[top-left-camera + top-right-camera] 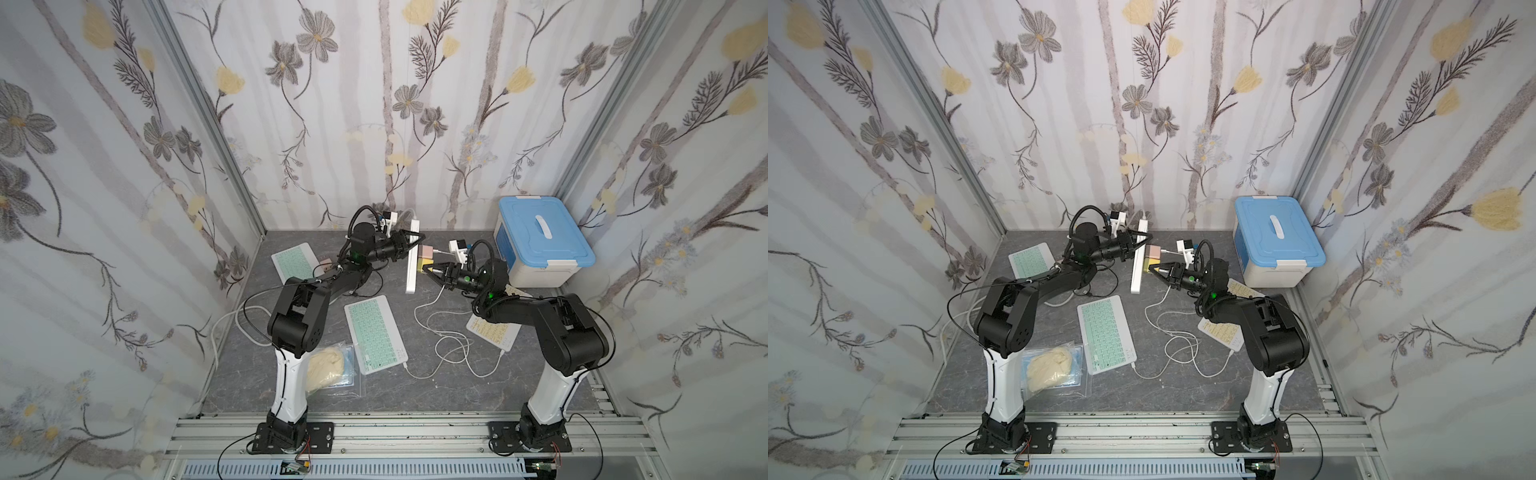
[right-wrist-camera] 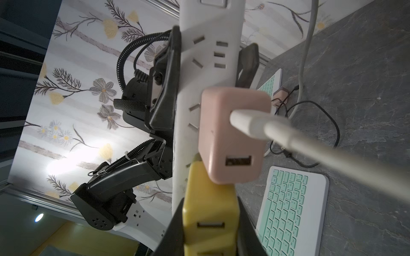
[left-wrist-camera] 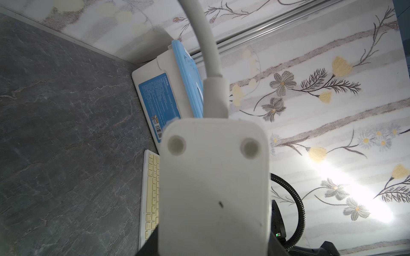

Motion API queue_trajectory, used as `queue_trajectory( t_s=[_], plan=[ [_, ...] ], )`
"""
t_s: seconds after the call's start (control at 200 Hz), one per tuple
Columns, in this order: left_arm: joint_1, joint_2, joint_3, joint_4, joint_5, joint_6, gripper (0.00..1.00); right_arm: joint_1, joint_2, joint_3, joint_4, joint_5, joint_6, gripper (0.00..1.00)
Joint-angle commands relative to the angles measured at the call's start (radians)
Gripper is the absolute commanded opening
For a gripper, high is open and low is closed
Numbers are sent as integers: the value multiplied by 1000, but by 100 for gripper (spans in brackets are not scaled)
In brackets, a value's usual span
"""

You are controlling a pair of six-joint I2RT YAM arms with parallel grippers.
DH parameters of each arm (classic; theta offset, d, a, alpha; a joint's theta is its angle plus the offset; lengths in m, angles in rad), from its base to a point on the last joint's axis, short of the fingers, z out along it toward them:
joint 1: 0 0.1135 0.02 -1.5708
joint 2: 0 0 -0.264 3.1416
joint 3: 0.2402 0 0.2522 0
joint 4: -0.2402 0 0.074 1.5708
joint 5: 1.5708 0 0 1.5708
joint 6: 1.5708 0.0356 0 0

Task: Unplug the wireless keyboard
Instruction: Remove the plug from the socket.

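Note:
A mint-green keyboard (image 1: 376, 334) (image 2: 290, 210) lies mid-table with a white cable (image 1: 436, 332) at its near corner. The white power strip (image 1: 412, 270) (image 3: 213, 177) (image 2: 208, 55) stands on its edge, and my left gripper (image 1: 411, 243) (image 3: 214, 248) is shut on it near its far end. A pink charger (image 1: 427, 252) (image 2: 230, 137) with a white plug and a yellow charger (image 1: 424, 265) (image 2: 208, 206) sit in the strip. My right gripper (image 1: 428, 270) (image 2: 210, 232) is shut on the yellow charger, one finger on each side.
A yellow keyboard (image 1: 492, 330) with its own white cable lies under the right arm. A second green keyboard (image 1: 295, 261) is at the back left beside a loose pink charger (image 1: 326, 266). The blue-lidded box (image 1: 540, 241) stands back right, and a plastic bag (image 1: 328, 368) lies front left.

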Motion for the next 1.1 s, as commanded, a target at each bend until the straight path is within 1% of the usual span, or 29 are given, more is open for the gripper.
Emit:
queue_trajectory(
  t_s=[0.0, 0.1, 0.315, 0.43, 0.525, 0.584, 0.729, 1.019, 1.094],
  plan=[
    [26, -31, 5, 120, -54, -39, 0, -21, -6, -19, 41, -13, 5, 0],
    [37, -44, -28, 124, -62, -38, 0, -45, -10, -49, 92, -30, 34, 0],
    [46, -41, -14, 102, -51, -34, 0, -54, -31, -81, 76, -43, 8, 0],
    [45, -32, -8, 112, -33, -45, 0, -54, -25, -73, 74, -52, 5, 0],
    [44, -39, -9, 110, -14, -45, 0, -59, -16, -52, 69, -84, 3, 0],
    [44, -44, -9, 113, 2, -44, 0, -63, -13, -37, 38, -105, -17, 0],
    [43, -56, -9, 123, 38, -46, 0, -65, -12, 13, -106, -146, -106, 0],
    [45, -76, -9, 116, 84, -33, 0, -94, -21, 33, -213, -185, -181, 0],
    [45, -77, -9, 119, 91, -30, 0, -105, -21, 24, -213, -194, -183, 0]
  ],
)
